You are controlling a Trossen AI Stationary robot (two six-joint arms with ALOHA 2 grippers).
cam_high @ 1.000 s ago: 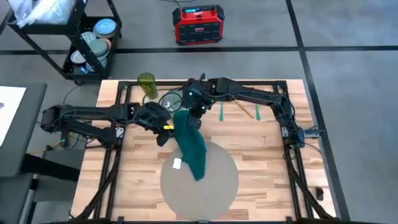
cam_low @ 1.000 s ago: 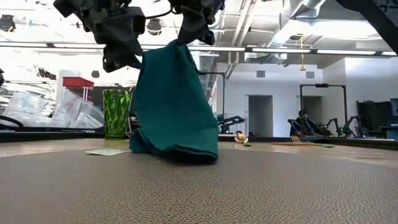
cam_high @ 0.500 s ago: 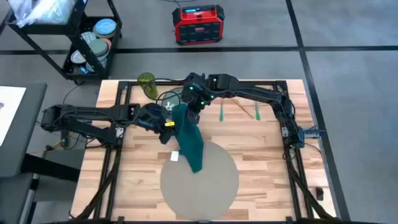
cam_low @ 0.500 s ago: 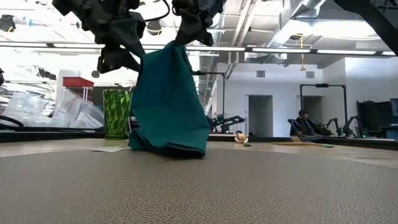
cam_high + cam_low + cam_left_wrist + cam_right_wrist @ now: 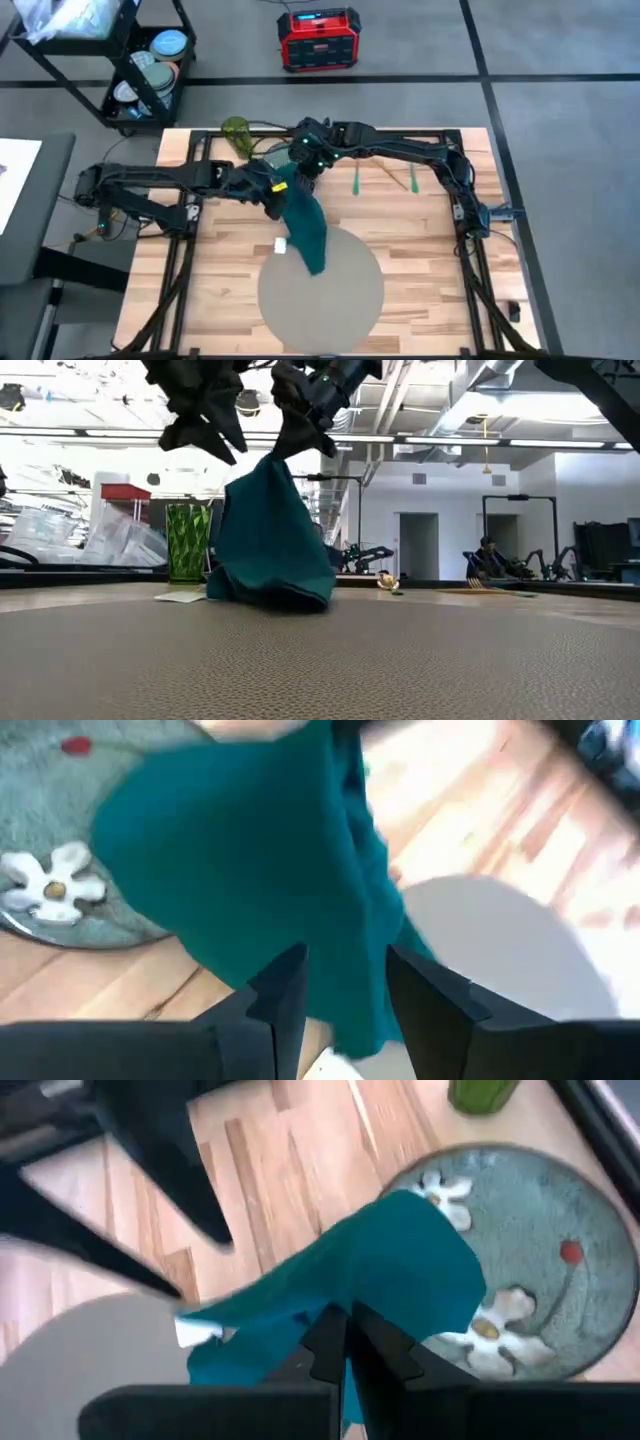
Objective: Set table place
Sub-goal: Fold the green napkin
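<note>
The right tool (image 5: 304, 178) pinches the top of the teal cloth (image 5: 305, 228), whose lower end rests on the mat (image 5: 340, 300) at the desk's (image 5: 420, 240) near middle. The left tool (image 5: 272, 198) hangs spread beside it, grasping nothing. Risk — the dangling cloth drags across the plate (image 5: 520, 1270) or lands bunched half off the mat.

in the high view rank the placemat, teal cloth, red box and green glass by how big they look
1. placemat
2. teal cloth
3. red box, on the floor, farther from the camera, so unsure against the cloth
4. green glass

Robotics lab: more robot arms (image 5: 365, 554) in background, exposed ceiling ducts (image 5: 440, 435), seated person (image 5: 487, 559).
</note>
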